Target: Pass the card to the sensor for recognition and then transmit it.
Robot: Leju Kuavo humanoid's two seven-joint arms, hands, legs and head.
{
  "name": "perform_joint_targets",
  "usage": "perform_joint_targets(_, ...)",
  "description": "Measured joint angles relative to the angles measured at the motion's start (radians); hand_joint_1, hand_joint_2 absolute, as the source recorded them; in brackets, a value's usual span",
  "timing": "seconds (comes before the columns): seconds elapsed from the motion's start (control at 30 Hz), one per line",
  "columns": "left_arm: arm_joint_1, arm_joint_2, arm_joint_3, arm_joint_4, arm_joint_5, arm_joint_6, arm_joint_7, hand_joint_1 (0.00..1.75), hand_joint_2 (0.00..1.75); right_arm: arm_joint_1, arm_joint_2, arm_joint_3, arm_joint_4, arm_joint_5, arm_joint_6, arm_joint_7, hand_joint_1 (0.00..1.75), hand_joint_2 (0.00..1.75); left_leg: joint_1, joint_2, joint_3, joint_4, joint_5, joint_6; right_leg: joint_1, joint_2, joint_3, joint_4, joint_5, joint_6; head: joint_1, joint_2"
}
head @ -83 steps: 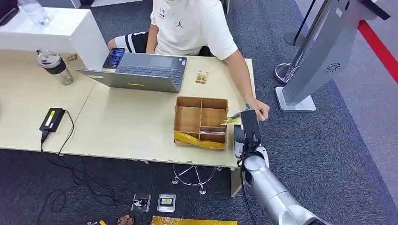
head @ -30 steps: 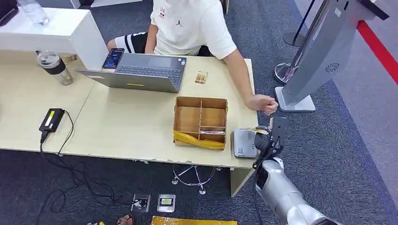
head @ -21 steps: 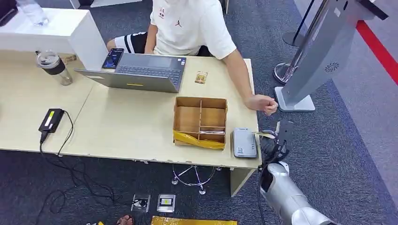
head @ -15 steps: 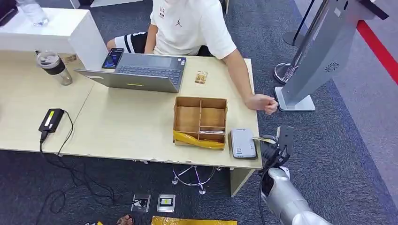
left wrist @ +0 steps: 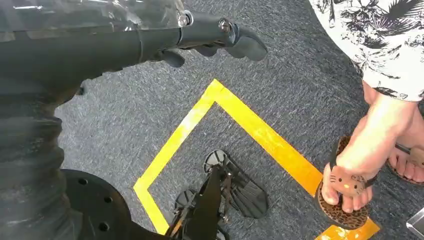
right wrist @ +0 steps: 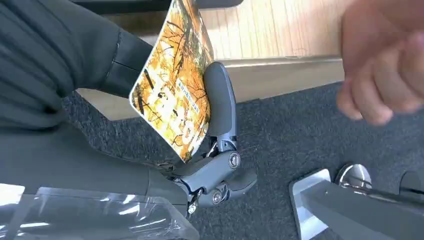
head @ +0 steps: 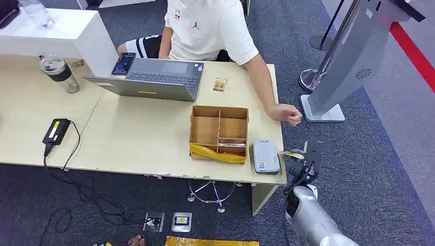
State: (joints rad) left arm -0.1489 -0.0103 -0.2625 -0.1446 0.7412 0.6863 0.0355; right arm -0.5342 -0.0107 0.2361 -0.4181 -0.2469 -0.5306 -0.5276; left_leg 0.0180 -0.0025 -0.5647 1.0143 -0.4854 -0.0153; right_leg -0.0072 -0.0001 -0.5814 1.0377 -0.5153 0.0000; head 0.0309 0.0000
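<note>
card (right wrist: 174, 90) pinched in the right robot hand (head: 302, 160) off the wooden desk's (head: 138, 138) edge, above grey carpet (head: 379, 169).

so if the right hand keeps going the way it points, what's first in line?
Likely the person's hand at the table corner: the right hand, holding the card, points toward it off the table edge. Depth is unclear.

An orange-and-yellow leaf-patterned card (right wrist: 172, 90) in the dark grey right robot hand (right wrist: 210, 150), beside a grey sensor (head: 265, 156) on the pale wood surface (head: 138, 133), above dark grey carpet (head: 359, 169).
</note>
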Motion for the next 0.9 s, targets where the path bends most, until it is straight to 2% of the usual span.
perform_joint_targets(0.3, 0.001, 0.011, 0.0, -0.005, 0.01, -0.026, -0.001, 0.0, 1.75, -0.03, -0.014, -0.026, -0.012, -0.092, -0.022, -0.044, 1.75, 1.75, 0.0, 0.0, 0.0, 0.0, 0.0, 0.0, 0.0, 0.0, 0.0, 0.0, 0.0, 0.0, 0.0, 0.0)
perform_joint_targets(0.43, 0.002, 0.023, 0.0, -0.005, 0.012, -0.061, -0.004, 0.0, 1.75, -0.055, -0.022, -0.045, -0.076, -0.124, -0.092, -0.098, 1.75, 1.75, 0.0, 0.0, -0.001, 0.0, 0.0, 0.0, 0.0, 0.0, 0.001, 0.0, 0.001, 0.001, 0.0, 0.0)
perform_joint_targets(0.5, 0.002, 0.031, 0.0, -0.005, 0.011, -0.087, -0.007, 0.0, 1.75, -0.062, -0.019, -0.05, -0.165, -0.022, -0.144, -0.09, 1.75, 1.75, 0.0, -0.001, -0.001, 0.0, 0.0, 0.0, 0.0, -0.001, 0.001, 0.001, 0.001, 0.0, 0.0, 0.0)
perform_joint_targets(0.53, 0.003, 0.035, -0.001, -0.005, 0.011, -0.103, -0.01, 0.0, 1.75, -0.062, -0.015, -0.058, -0.233, 0.084, -0.154, -0.066, 1.75, 1.75, 0.0, 0.0, -0.001, 0.0, 0.0, 0.0, 0.0, 0.0, 0.001, 0.001, 0.001, 0.0, 0.001, 0.0)
perform_joint_targets(0.63, 0.002, 0.05, -0.001, -0.005, 0.002, -0.146, -0.014, 0.0, 1.75, -0.064, 0.031, -0.065, -0.45, 0.344, -0.161, 0.002, 1.75, 1.75, 0.0, 0.001, 0.001, 0.0, 0.0, 0.0, 0.0, 0.001, 0.0, 0.001, 0.001, 0.0, -0.001, 0.0)
perform_joint_targets(0.7, 0.002, 0.058, -0.003, -0.006, -0.004, -0.176, -0.019, 0.0, 1.75, -0.075, 0.055, -0.057, -0.556, 0.462, -0.16, 0.014, 1.75, 1.75, 0.001, -0.003, 0.0, 0.0, 0.001, -0.001, 0.001, -0.002, 0.001, 0.001, 0.001, 0.0, -0.001, 0.0)
perform_joint_targets(0.8, 0.005, 0.071, -0.01, -0.009, -0.019, -0.214, -0.022, 0.0, 1.75, -0.106, 0.068, -0.016, -0.67, 0.584, -0.156, 0.012, 1.75, 1.75, 0.002, -0.005, -0.001, 0.0, 0.002, -0.002, 0.002, -0.004, 0.001, 0.002, 0.0, -0.001, 0.001, 0.0)
perform_joint_targets(0.9, 0.004, 0.082, -0.021, -0.013, -0.027, -0.241, -0.022, 0.0, 1.75, -0.159, 0.089, 0.032, -0.7, 0.672, -0.124, -0.002, 1.75, 1.75, 0.001, -0.002, 0.0, 0.0, 0.002, -0.002, 0.001, -0.001, 0.001, 0.002, 0.001, 0.0, 0.0, 0.0)
